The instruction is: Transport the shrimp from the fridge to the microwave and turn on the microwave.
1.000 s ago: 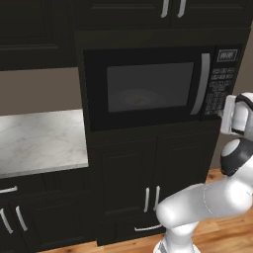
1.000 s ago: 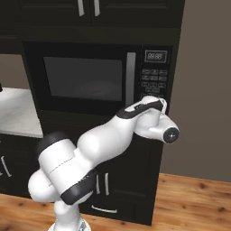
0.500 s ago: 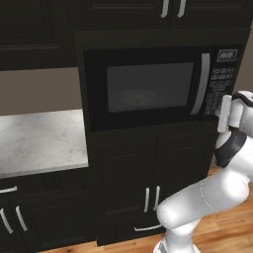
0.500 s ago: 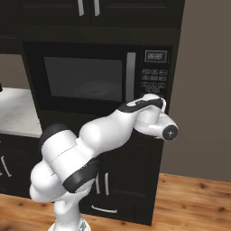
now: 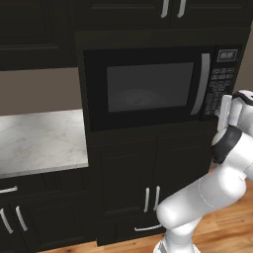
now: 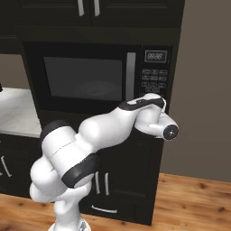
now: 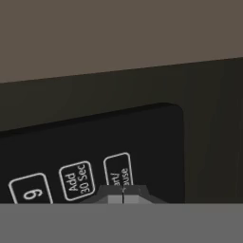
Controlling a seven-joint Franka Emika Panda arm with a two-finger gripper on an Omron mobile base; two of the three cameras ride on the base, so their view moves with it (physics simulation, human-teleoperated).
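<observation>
The black microwave (image 5: 148,89) (image 6: 85,76) is built into dark cabinets, its windowed door shut; a pale turntable shows faintly behind the glass. No shrimp can be made out through the dark window, and the fridge is out of view. My gripper (image 7: 123,195) is shut with nothing in it, its tips right at the lower edge of the Start/Pause button (image 7: 117,173), beside the Add 30 Sec button (image 7: 76,180). From the base, my white hand (image 5: 225,111) (image 6: 152,103) sits against the bottom of the keypad (image 5: 217,86) (image 6: 153,81), to the right of the silver handle (image 5: 201,84).
A marble counter (image 5: 39,141) (image 6: 13,113) lies to the left of the microwave column. Dark cabinet doors with silver handles (image 5: 148,188) stand below it, more above. A bare grey wall (image 6: 207,90) and wooden floor (image 6: 194,198) are on the right.
My hand has edged a little closer to the keypad's lower buttons. The gripper has stayed shut and the microwave door has not moved.
</observation>
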